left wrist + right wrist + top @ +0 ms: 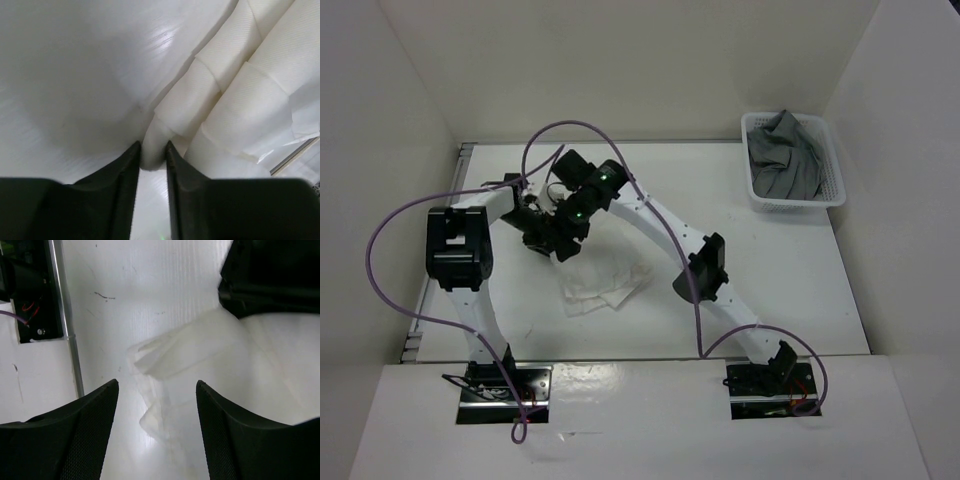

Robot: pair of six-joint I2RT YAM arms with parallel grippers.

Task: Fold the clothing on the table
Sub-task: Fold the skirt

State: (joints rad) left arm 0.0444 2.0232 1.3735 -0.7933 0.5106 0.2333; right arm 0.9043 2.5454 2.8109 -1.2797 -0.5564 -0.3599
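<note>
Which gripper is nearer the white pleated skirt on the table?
Left. The left gripper has a fold of the white skirt between its fingers; the right gripper hangs open above the skirt's edge, seemingly without touching it.

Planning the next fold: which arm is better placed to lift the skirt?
Left, probably: the left gripper has a fold of the skirt between its fingers; the right gripper hangs open above it.

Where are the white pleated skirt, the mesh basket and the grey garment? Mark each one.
white pleated skirt (605, 285), top view, its folded middle.
mesh basket (796, 205), top view, its near wall.
grey garment (783, 160), top view, its bunched middle.
</note>
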